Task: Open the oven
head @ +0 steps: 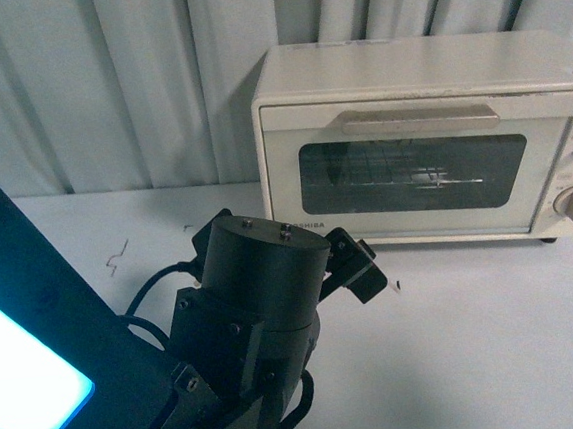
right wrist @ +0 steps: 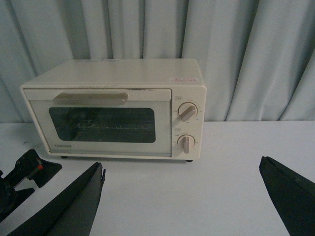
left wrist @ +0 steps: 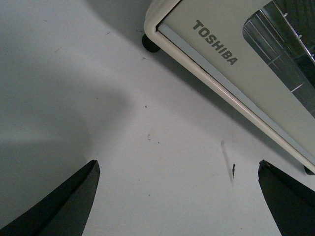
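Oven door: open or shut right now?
Shut. The oven door stands upright, flush against the toaster oven, bar handle at its top edge; no gap shows in the front or right wrist view.

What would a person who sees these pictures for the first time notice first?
The cream-white oven, door shut, stands at the back of the white table before a grey curtain. The dark left gripper, open, hangs just before its lower front edge. A glowing cyan panel lights the front view's lower left.

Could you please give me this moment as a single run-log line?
oven: door shut | left tool: open, near oven's lower front corner, touching nothing | right tool: open, facing oven, apart
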You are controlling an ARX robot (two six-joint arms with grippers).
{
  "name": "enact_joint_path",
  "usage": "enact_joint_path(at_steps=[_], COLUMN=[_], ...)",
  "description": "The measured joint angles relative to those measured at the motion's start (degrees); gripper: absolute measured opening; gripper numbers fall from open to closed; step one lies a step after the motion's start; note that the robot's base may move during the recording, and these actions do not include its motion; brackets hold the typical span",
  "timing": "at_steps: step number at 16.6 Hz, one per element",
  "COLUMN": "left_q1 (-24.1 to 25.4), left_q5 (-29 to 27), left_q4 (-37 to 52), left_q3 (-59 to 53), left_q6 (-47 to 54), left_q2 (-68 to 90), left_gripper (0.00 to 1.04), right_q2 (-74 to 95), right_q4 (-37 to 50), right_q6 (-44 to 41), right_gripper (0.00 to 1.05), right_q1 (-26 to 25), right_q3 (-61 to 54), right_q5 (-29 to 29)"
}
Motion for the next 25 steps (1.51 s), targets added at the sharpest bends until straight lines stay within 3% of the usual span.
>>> enact_joint_path(at_steps=[7,11,14,19,22,25], left_q1=[0.0,0.0,0.0,0.0,0.0,0.0], left_q5=[0.0,0.0,0.0,0.0,0.0,-0.02], left_q4=[0.0,0.0,0.0,0.0,0.0,0.0], left_q3=[0.0,0.0,0.0,0.0,0.0,0.0], left_q6=[0.0,0.0,0.0,0.0,0.0,0.0], left_q2=[0.0,0.0,0.0,0.0,0.0,0.0], left_gripper=[0.98,0.98,0.98,0.98,0.98,0.98], right_q2=[0.15,19.12,27.39,46.84,58.05,69.16], right_q4=[0.42,19.39,24.09,42.4,52.61,61.51], right_q6=[0.0,1.73,14.21,26.01,41.09,53.18], right_gripper=[0.98,0.98,0.98,0.98,0.98,0.98], right_q1=[0.0,-6.95,-21.86,-20.24,-20.55,-16.11], right_q3=[0.0,3.93,7.48,8.22,9.81,12.24], right_q5=[-0.04,-11.04,-24.55,-23.5,-30.08,-27.54])
